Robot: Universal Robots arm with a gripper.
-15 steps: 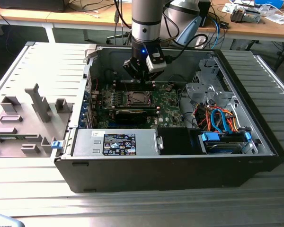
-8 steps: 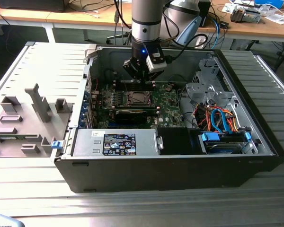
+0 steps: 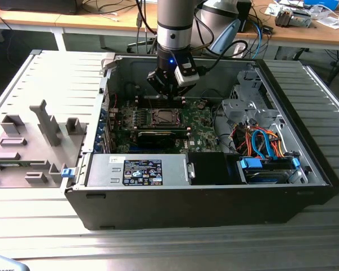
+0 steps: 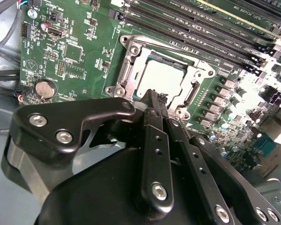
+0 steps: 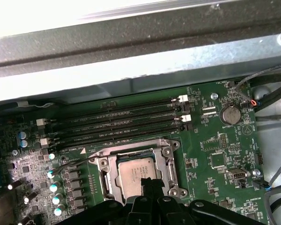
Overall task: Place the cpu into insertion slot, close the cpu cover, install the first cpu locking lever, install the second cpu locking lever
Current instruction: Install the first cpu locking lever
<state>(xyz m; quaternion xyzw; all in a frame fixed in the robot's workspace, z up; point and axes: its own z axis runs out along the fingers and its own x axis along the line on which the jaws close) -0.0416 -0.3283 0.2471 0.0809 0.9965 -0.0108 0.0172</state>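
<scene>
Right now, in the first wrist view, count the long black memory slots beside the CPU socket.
4 memory slots lie side by side between the insertion slot and the case wall: one nearest the wall, second, third, fourth nearest the socket. The gripper may hide others.

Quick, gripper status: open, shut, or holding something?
Gripper: fingers pressed together, shut, holding nothing, tip just above the edge of the silver-grey square cpu seated in the metal-rimmed insertion slot.
</scene>
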